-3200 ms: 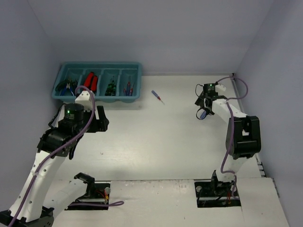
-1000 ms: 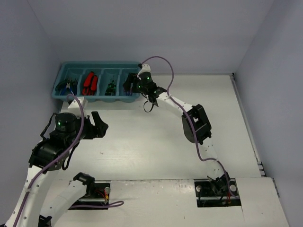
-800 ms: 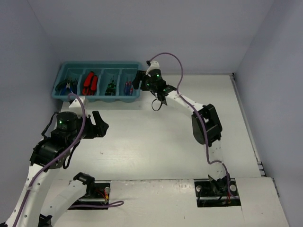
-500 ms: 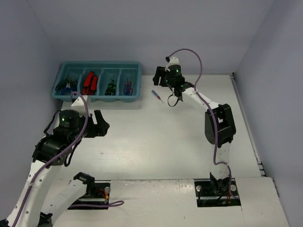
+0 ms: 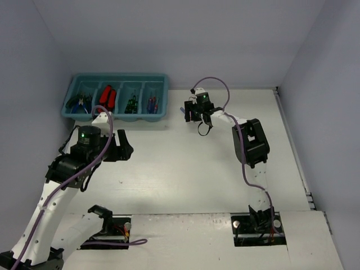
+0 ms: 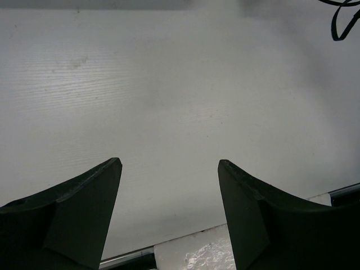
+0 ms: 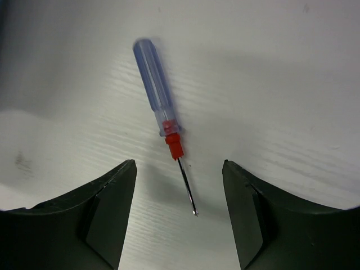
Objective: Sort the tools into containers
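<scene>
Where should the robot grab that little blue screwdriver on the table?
Grab the screwdriver by its blue handle, coming straight down from above with the right gripper. It lies flat on the table, and the handle is its fattest part; the metal shaft is too thin to pinch well. The open jaws should probably close across the handle's width.

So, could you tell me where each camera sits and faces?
Top external: high behind the robot, looking down on table and teal tray; left arm and right arm show.
Left wrist: looks down at the table past its open left gripper.
Right wrist: looks down at a blue-handled screwdriver beyond its open right gripper.
All three share the table.
</scene>
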Action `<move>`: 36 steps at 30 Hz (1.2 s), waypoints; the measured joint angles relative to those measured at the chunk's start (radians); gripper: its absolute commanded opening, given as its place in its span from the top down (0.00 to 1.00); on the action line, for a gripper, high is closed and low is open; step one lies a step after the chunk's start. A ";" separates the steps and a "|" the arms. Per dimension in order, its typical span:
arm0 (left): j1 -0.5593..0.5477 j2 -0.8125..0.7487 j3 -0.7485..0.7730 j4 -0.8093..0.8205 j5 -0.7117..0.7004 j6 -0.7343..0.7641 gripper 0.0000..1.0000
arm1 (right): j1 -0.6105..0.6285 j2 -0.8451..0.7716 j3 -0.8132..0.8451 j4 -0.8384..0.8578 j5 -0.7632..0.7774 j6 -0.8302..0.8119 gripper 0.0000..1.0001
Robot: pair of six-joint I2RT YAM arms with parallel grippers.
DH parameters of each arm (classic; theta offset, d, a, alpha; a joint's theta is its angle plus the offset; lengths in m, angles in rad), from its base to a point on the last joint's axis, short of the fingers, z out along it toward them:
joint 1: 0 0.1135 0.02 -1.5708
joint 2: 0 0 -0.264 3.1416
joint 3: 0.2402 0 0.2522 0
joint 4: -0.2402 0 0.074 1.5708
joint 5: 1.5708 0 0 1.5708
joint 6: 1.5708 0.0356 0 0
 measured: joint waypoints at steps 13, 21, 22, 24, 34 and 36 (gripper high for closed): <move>0.000 0.025 -0.005 0.000 0.008 0.000 0.33 | 0.001 0.107 0.101 0.025 0.010 -0.025 0.46; 0.000 0.032 -0.005 0.000 0.007 0.002 0.33 | 0.010 0.125 0.120 0.035 0.021 -0.055 0.63; 0.000 0.032 -0.005 0.000 0.006 0.002 0.33 | 0.012 0.125 0.120 0.035 0.024 -0.060 0.66; 0.000 0.032 -0.005 0.000 0.006 0.002 0.33 | 0.019 0.125 0.119 0.032 0.030 -0.069 0.71; 0.000 0.054 -0.005 0.000 0.015 0.041 0.33 | 0.073 0.058 -0.013 0.090 0.052 -0.105 1.00; 0.000 0.068 -0.004 0.000 0.023 0.062 0.33 | 0.088 0.018 -0.075 0.099 0.052 -0.105 1.00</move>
